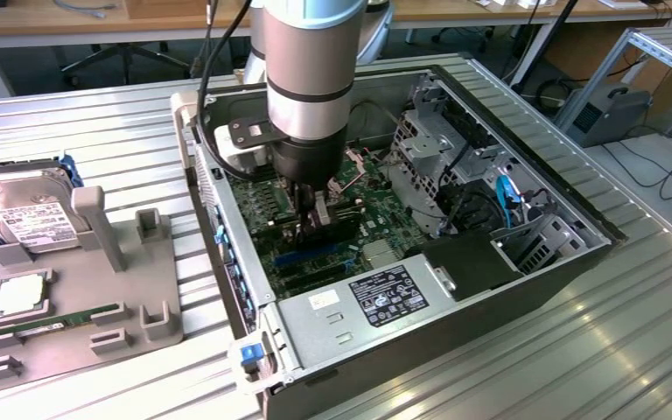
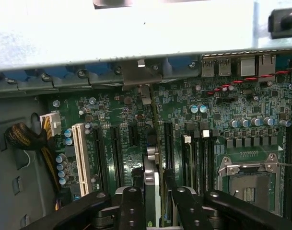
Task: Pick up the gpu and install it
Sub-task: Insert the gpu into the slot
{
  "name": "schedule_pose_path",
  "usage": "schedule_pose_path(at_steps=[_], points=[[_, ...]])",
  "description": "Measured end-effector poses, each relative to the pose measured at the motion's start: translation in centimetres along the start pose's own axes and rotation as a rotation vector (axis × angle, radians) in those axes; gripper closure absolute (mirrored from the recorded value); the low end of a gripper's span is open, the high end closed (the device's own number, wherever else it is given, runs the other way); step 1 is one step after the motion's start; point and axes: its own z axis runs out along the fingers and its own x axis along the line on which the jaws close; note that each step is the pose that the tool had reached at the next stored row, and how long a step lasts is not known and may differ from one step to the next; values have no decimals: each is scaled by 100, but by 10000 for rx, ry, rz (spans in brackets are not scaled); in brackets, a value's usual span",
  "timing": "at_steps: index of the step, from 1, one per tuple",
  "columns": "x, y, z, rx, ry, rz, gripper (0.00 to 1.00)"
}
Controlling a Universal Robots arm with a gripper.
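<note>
I have the gripper clenched on the gpu at frame centre; I'd keep it square over the motherboard slot.

The gpu, edge-on between the gripper fingers, has its fan face hidden. Below the gripper its seating in the motherboard cannot be told. The arm is cut off above.

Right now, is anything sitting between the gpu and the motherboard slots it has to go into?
Nothing visible does. The pincer holds the gpu edge-on just above the motherboard, and the expansion slots beneath it look unoccupied.
</note>
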Motion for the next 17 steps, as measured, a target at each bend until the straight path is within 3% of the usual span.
schedule_pose_path(at_steps=[11, 17], points=[[3, 43, 3, 0, 20, 6, 73], [3, 43, 5, 5, 75, 59, 73]])
